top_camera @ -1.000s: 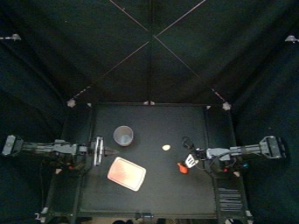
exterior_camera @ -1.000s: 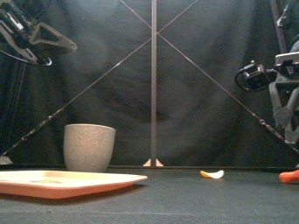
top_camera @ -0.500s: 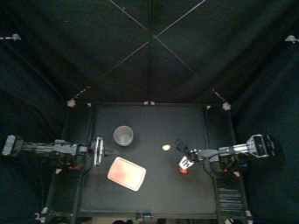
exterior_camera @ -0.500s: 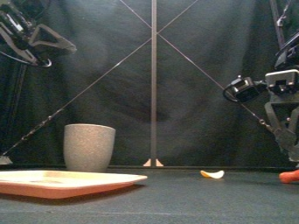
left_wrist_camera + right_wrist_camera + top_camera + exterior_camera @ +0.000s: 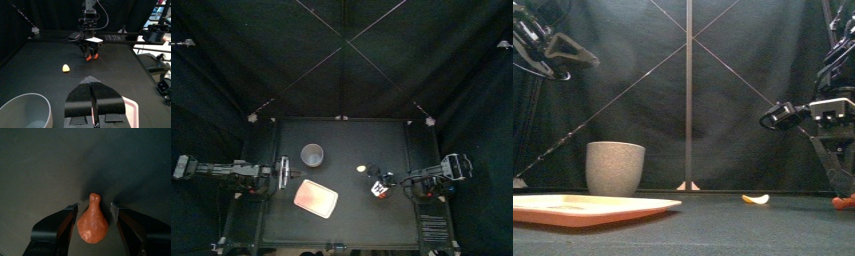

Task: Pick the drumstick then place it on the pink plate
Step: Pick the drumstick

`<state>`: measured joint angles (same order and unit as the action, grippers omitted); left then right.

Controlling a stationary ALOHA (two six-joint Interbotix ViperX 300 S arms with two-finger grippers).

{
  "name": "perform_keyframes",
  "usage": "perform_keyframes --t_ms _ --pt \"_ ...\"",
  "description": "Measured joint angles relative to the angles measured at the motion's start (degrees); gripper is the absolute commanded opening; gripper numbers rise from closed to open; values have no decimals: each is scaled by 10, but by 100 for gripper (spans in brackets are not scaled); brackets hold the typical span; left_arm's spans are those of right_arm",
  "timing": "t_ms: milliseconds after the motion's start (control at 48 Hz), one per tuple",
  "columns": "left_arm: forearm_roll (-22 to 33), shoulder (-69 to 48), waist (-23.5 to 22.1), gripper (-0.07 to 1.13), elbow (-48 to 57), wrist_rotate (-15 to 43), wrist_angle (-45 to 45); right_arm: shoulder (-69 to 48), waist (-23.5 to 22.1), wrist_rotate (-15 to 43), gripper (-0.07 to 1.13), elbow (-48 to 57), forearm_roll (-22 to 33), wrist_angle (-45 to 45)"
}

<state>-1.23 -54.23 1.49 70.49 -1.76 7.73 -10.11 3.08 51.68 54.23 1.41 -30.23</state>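
Noting black bench [image 5: 345,140] bearing pink plate [image 5: 315,200], grey cup [image 5: 311,154], yellow toy [image 5: 361,168], drumstick [image 5: 93,223]. Noting right arm [image 5: 432,175] hanging low, jaws released astride drumstick; left arm [image 5: 225,170] resting, jaws clenched empty.

The black desk [image 5: 345,228] carries four things — a flat pink plate [image 5: 315,199] at front left, a tall grey speckled cup [image 5: 313,154] upright just behind it, a small yellow toy [image 5: 361,168] near the middle, and an orange drumstick [image 5: 92,222] lying toward the right.

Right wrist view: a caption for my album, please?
The right gripper, jaws open, straddles an orange drumstick on the black table.
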Motion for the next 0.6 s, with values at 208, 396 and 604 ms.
perform_keyframes --t_ms 208,396,604 --pt "-1 0 0 -1 4 0 0 13 1 0 76 -2 -4 1" --pt "0 0 1 -1 5 0 0 32 1 0 63 -9 -4 0" --pt "-1 0 1 -1 7 0 0 42 3 0 48 -25 -6 -1"
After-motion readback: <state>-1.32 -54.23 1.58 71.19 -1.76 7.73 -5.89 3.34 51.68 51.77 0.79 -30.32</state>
